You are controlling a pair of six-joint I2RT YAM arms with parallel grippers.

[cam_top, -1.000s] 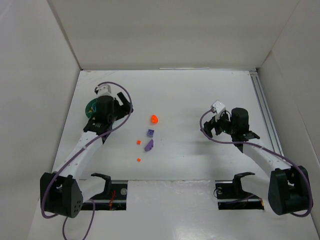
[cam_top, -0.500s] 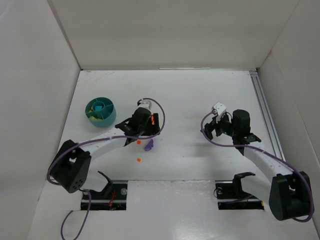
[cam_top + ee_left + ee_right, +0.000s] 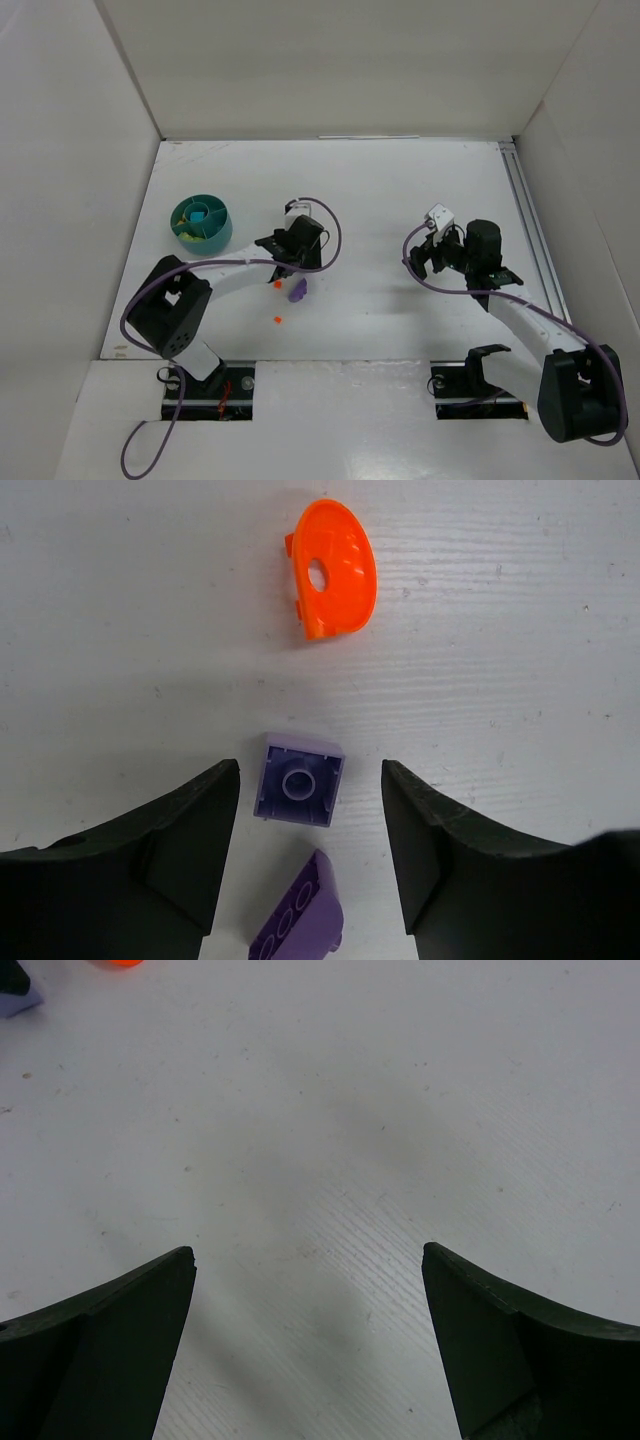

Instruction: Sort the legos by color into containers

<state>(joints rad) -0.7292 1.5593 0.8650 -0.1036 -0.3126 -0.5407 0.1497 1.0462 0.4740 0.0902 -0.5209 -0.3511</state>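
Observation:
The teal tub (image 3: 202, 222) stands at the left with lime green and cyan bits inside. My left gripper (image 3: 297, 250) is open and hovers low over a small purple square brick (image 3: 299, 792), which lies upside down between the fingertips and touches neither. A purple sloped brick (image 3: 300, 925) lies just nearer, also seen from above (image 3: 298, 291). An orange round piece (image 3: 335, 570) lies beyond the fingers. Two tiny orange bits (image 3: 277, 284) (image 3: 277, 320) lie on the table. My right gripper (image 3: 440, 255) is open and empty over bare table (image 3: 308, 1255).
White walls enclose the table on three sides. A metal rail (image 3: 525, 215) runs along the right edge. The right wrist view catches the orange piece (image 3: 118, 963) and a purple brick (image 3: 15, 995) at its top left corner.
My left arm has swung from over the tub rightward to the loose bricks at the centre, and now sits over the purple square brick. The right arm has barely moved.

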